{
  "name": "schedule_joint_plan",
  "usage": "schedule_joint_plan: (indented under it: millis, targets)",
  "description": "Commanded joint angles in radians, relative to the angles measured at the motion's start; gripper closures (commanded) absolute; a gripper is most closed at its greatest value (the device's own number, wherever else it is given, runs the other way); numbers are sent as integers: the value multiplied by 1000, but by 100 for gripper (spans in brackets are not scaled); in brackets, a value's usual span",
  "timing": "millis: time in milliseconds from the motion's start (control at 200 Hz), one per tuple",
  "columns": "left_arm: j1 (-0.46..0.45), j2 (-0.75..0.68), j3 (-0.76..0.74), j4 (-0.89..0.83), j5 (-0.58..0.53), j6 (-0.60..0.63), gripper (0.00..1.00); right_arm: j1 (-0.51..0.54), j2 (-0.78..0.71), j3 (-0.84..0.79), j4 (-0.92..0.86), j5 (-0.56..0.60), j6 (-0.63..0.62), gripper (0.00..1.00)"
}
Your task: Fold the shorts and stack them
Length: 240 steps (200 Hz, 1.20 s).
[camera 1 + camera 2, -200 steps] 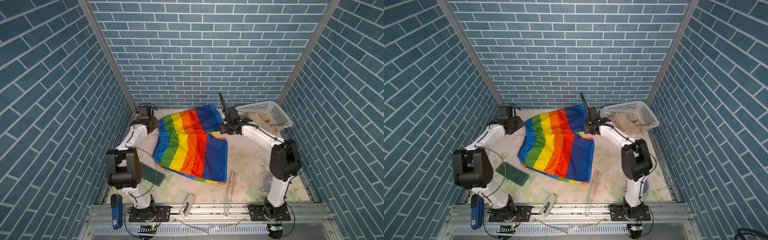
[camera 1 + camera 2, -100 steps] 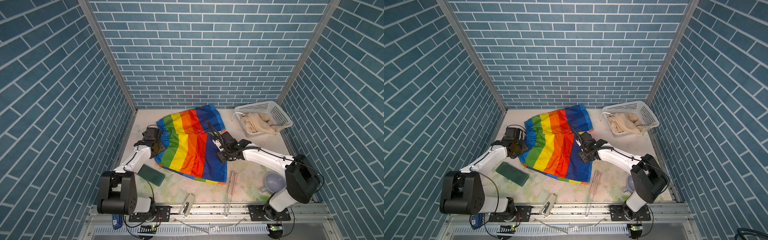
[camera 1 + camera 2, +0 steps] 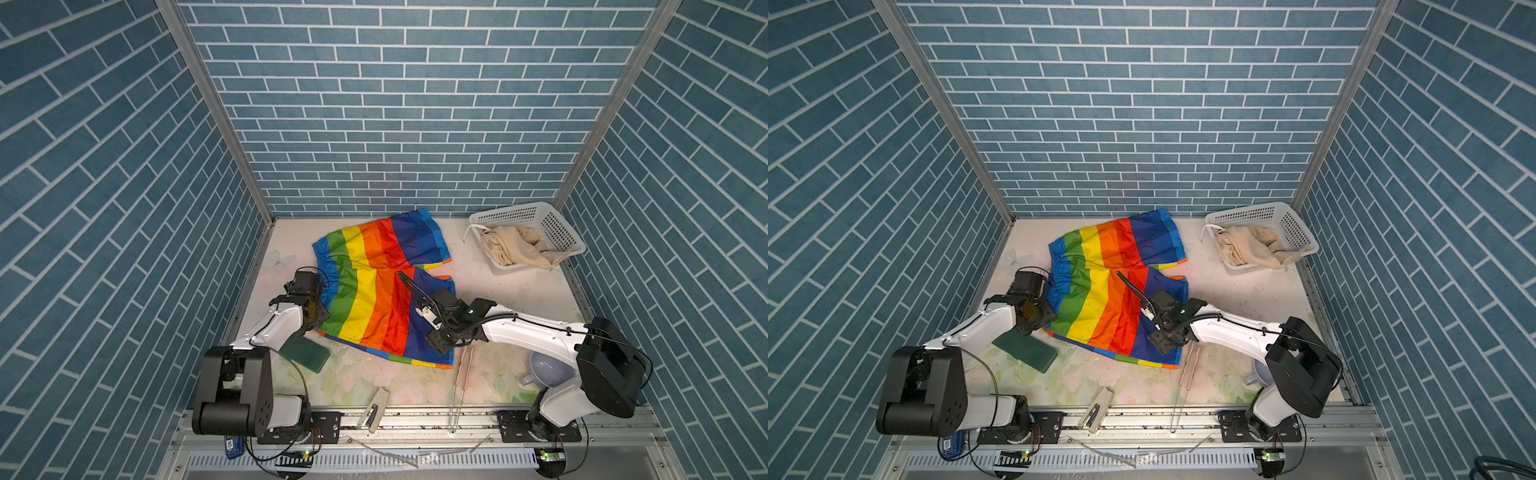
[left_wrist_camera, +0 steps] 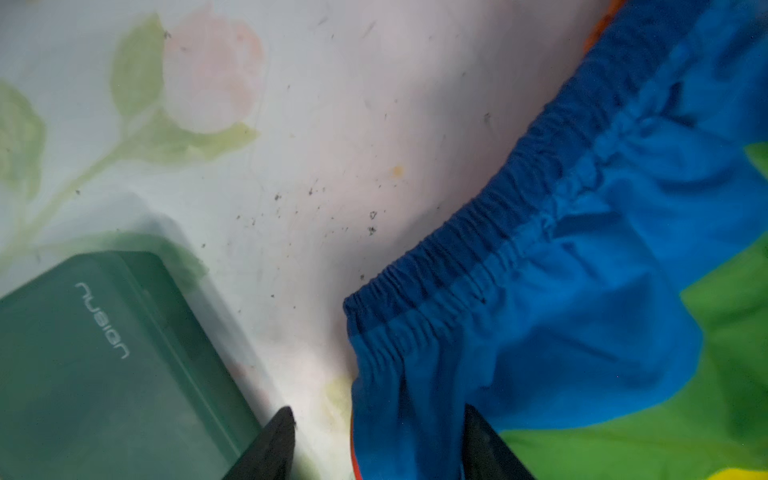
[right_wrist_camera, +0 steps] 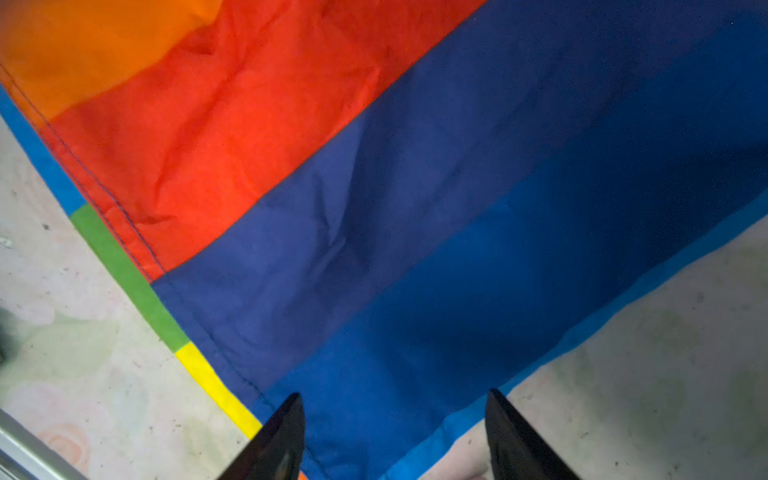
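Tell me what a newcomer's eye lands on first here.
The rainbow-striped shorts, spread flat in the middle of the table, catch the eye first. Both arms lean over them: the left gripper stands open at the blue waistband corner, and the right gripper stands open over the blue hem corner nearest the front. Next come the beige shorts, bunched in the white basket at the back right corner.

White lettering "nusign" on the dark green case [image 4: 104,374]
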Motion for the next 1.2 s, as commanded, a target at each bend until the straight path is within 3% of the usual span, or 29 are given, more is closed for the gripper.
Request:
schedule_joint_plan:
  millis: [0, 255, 445, 675, 775, 965, 1120, 1195]
  targets:
    - [-2, 29, -10, 24, -1, -8, 33, 12, -17, -27, -26, 15, 13, 31]
    - [-1, 55, -46, 47, 3, 1, 37, 56, 11, -25, -45, -5, 13, 29]
    - [-1, 63, -62, 71, 2, -3, 50, 101, 21, -22, -83, -25, 6, 29]
    - [2, 71, -53, 77, 7, -1, 80, 125, 45, -46, -88, -78, 68, 31]
    - [4, 72, -54, 75, 8, 2, 86, 147, 38, -57, -84, -76, 88, 31]
    - [12, 71, -52, 74, 11, 8, 87, 186, 53, -66, -78, -76, 104, 31]
    - [20, 69, -48, 72, 16, 13, 87, 189, 105, -53, -63, -75, 116, 45]
    - [24, 66, -46, 68, 27, 20, 88, 189, 132, -43, -63, -48, 128, 60]
